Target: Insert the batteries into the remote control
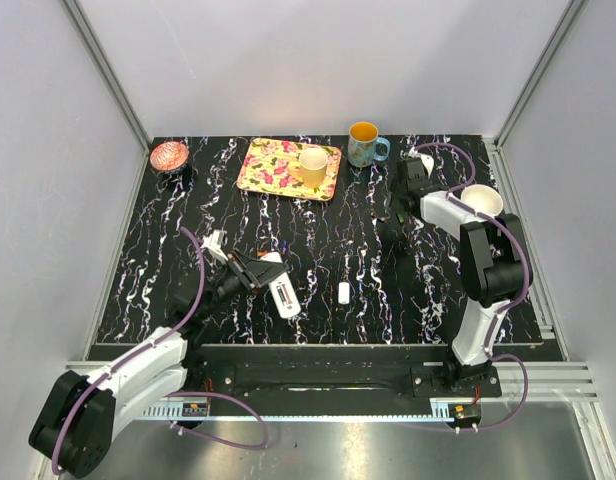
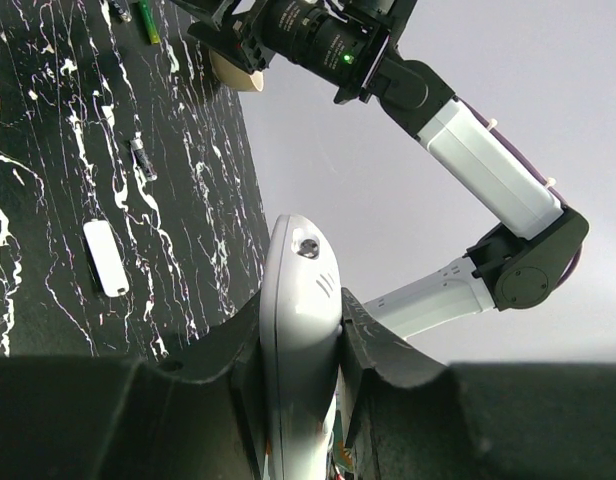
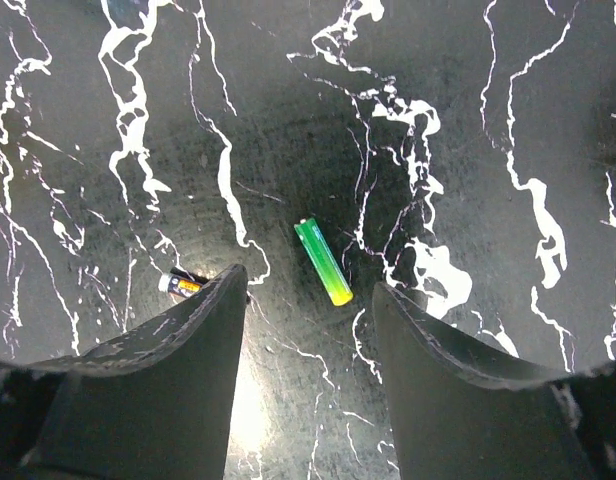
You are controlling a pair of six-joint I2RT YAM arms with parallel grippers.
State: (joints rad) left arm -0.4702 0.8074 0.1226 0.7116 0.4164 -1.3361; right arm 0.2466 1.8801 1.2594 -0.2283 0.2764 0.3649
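- Well, the left pincer (image 2: 300, 315) is shut tight on the remote control (image 2: 296, 270). One finger presses on each long side.
- The remote control is white and slim. It is at the near part of the counter (image 1: 438, 290), a bit left of the middle. I cannot tell if its low end touches the counter.
- A small white piece (image 1: 343, 293) lies flat on the counter, just right of the remote control. The two do not touch.
- A dark battery (image 2: 143, 158) lies on the counter past the small white piece, well apart from it.
- The right pincer (image 3: 308, 288) is wide and holds nothing. It hangs over the far right part of the counter and points down.
- A green battery (image 3: 323, 261) with a yellow end lies on the counter under the right pincer. It sits slanted, just ahead of the gap between the two fingers (image 3: 168, 380). It touches neither one.
- An orange-band battery (image 3: 181, 284) peeks out from behind one finger of the right pincer. Most of it is hidden.
- A flowery tray (image 1: 268, 165) sits at the far edge, near the middle. A yellow cup (image 1: 313, 165) stands on it.
- A blue mug (image 1: 365, 145) stands just right of the tray.
- A pink bowl (image 1: 169, 155) sits in the far left corner.
- A white bowl (image 1: 481, 200) sits on the right side, close by the right arm.
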